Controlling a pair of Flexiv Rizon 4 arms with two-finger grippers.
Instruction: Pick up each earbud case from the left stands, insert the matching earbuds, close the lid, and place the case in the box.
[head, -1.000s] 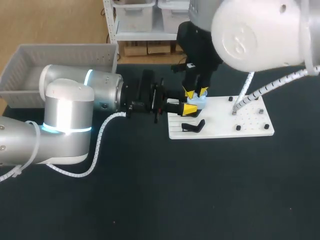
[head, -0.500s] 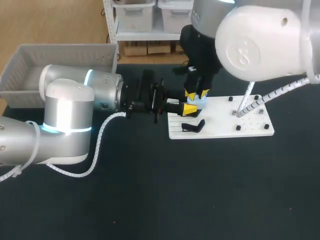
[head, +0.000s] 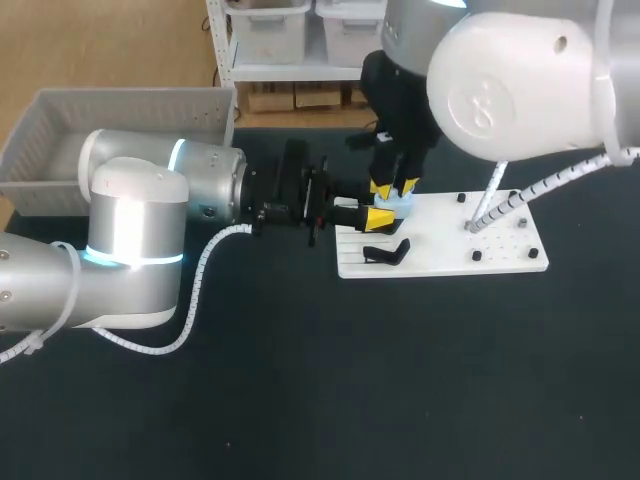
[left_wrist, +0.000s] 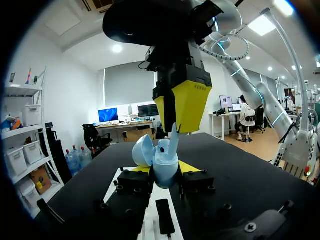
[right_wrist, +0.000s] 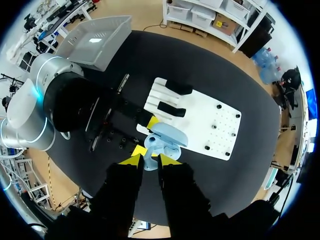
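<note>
With the left gripper (left_wrist: 166, 172) clamped on the open earbud case (left_wrist: 158, 159) and the right gripper (right_wrist: 150, 161), at its 12 o'clock, pinching an earbud (left_wrist: 173, 136), slight misalignment could jam it.

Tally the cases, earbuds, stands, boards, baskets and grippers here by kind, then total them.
Light blue plastic earbud case, lid open: 1
Light blue earbud: 1
Black stands: 2
White flat board: 1
Grey plastic basket: 1
Yellow-tipped grippers, left gripper and right gripper: 2
Total: 8
</note>
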